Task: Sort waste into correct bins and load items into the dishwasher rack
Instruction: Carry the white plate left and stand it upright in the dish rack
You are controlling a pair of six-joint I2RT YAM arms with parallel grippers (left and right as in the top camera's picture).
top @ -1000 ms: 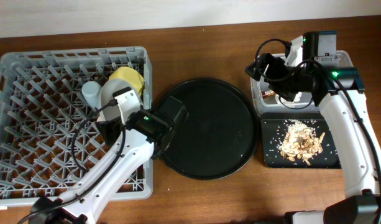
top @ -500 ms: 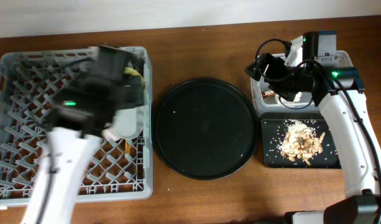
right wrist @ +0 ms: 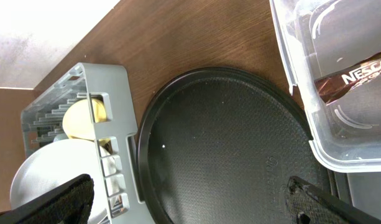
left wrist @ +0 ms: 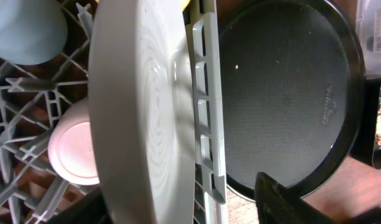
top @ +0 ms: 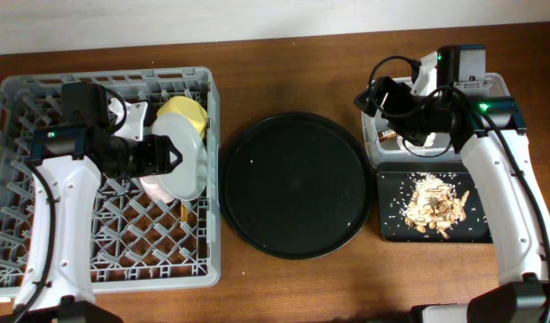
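The grey dishwasher rack (top: pixel 41 260) fills the left. In it the pale grey-green plate (top: pixel 189 161) stands on edge by the right wall, also seen in the left wrist view (left wrist: pixel 140 112). The yellow bowl (top: pixel 187 112) is behind it, the pink cup (left wrist: pixel 72 152) and blue cup (left wrist: pixel 22 28) beside it. My left gripper (top: pixel 170 154) is open and straddles the plate's edge. My right gripper (top: pixel 382 97) is open and empty by the clear tub (top: pixel 497 85), which holds the gold-brown wrapper (right wrist: pixel 358 78). Food scraps (top: pixel 433 205) lie in the black rectangular tray (top: pixel 389 229). The napkin is in the clear tub.
The large round black tray (top: pixel 297 184) sits between the rack and the bins, bare, and also shows in the right wrist view (right wrist: pixel 227 149). A brown stick end (top: pixel 183 213) pokes out below the plate. The right arm's cables hang over the tub.
My left gripper has turned well round but barely shifted from its place at the plate. The plate now stands nearer the rack's right wall. Right arm unmoved.
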